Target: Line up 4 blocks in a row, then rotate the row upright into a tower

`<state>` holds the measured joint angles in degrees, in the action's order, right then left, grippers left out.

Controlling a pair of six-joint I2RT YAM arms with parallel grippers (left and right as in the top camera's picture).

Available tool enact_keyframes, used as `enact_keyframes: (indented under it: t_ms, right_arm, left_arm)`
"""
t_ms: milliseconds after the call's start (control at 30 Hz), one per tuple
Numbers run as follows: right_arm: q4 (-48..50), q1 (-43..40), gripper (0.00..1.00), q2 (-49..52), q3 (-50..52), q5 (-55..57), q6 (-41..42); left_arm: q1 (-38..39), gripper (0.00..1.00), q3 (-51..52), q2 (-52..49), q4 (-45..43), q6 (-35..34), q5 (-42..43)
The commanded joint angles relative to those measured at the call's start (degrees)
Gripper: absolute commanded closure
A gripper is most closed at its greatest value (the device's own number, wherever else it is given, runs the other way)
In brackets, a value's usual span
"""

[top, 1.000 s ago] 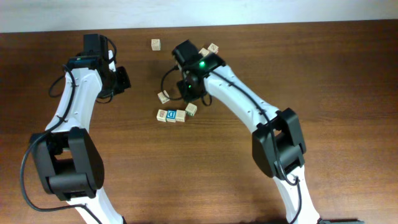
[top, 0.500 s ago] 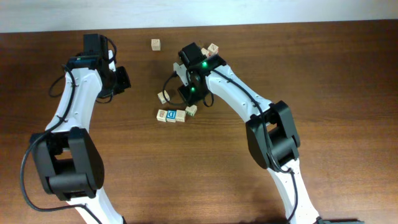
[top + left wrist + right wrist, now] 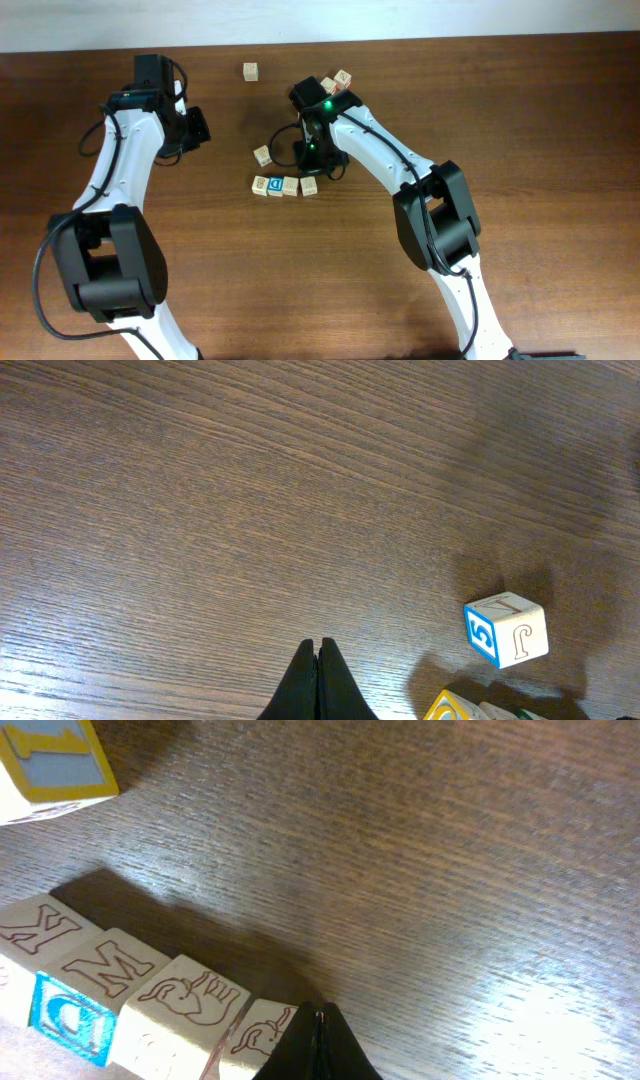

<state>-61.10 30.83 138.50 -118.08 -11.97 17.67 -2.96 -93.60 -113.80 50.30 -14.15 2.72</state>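
Four small wooden alphabet cubes sit side by side in a short straight row near the middle of the dark brown wood-grain counter [image 3: 540,120]. From overhead, a pale cube closes the row's left end and a pale end cube [image 3: 309,186] closes the right end, with the blue-faced D cube and another pale cube touching between them. In the right wrist view the same row runs along the bottom left: a pale cube with an outlined K [image 3: 30,925], a pale cube with an outlined M [image 3: 115,963], then a pale cube with an outlined figure [image 3: 185,998].

The right hand [image 3: 320,1017] is closed with nothing between its fingers, and its tip is just beside the pale end cube; whether they touch cannot be told. A yellow-faced cube [image 3: 55,765] lies apart at the top left of that view.

Overhead, a lone pale cube [image 3: 263,155] rests just above the row, two pale cubes [image 3: 343,77] lie close together by the right arm, and a single pale cube [image 3: 250,71] sits near the far edge.

The left hand [image 3: 199,127] is well apart from the row, closed and empty. Its wrist view shows a pale cube with a blue 5 face [image 3: 505,632] beside bare counter.
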Motion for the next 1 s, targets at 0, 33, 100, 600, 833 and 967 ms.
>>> enact_keyframes:
  t_ms: [0,33,100,600,833,967]
  right_arm:
    - [0.00,0.15,0.96,-1.09,-0.83,-1.53,0.87]
    - [-0.02,0.17,0.96,-1.29,-0.87,-1.53,0.92]
    - [-2.27,0.15,0.96,-1.29,-0.87,3.15,6.34]
    - [-8.70,2.34,0.96,-1.27,-0.83,-0.52,11.56]
    - [-6.25,1.42,0.96,-1.64,-0.90,-1.97,8.90]
    - [-6.97,-0.92,0.95,-3.30,-4.15,-1.99,2.23]
  left_arm:
    - [-0.02,1.00,0.57,0.11,-0.11,0.90,0.07]
    - [-0.02,1.00,0.57,0.13,-0.11,0.90,0.04]
    - [-0.02,1.00,0.57,0.11,-0.09,0.92,0.02]
    - [-0.02,1.00,0.57,0.11,-0.09,0.92,0.02]
    - [-0.02,1.00,0.57,0.11,0.28,0.92,0.02]
    - [-0.02,1.00,0.57,0.13,0.20,0.92,0.00]
